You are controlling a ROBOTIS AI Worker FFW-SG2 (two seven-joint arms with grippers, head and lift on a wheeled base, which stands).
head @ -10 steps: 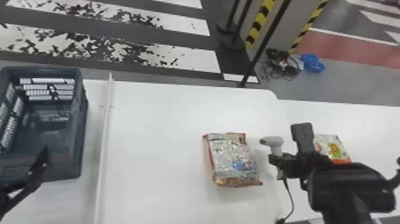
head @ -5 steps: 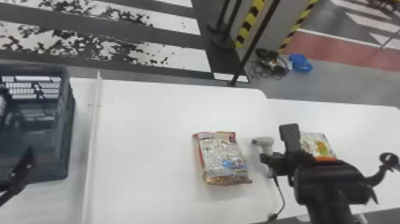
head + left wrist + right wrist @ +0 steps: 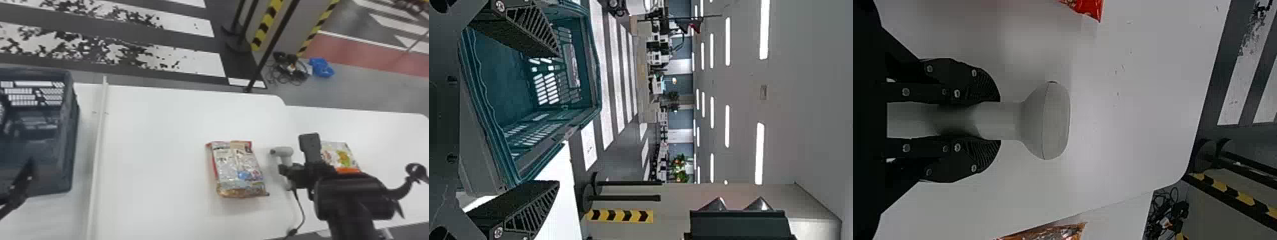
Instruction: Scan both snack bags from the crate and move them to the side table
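My right gripper is at the right of the head view, shut on the grey scanner. In the right wrist view both fingers of the right gripper press the handle of the scanner. One snack bag lies on the white table, left of the scanner; a second snack bag lies on the side table, partly behind the right arm. The left gripper is by the near side of the crate. In the left wrist view, the left gripper has its fingers wide apart, nothing between them.
A raised white strip runs across the table between crate and snack bag. The scanner's cable trails toward the table's near edge. Black posts and a blue bundle stand or lie on the floor beyond the tables.
Tables, crate, bags and right arm have all shifted left in the head view as the view turned right. The right gripper keeps its hold on the scanner.
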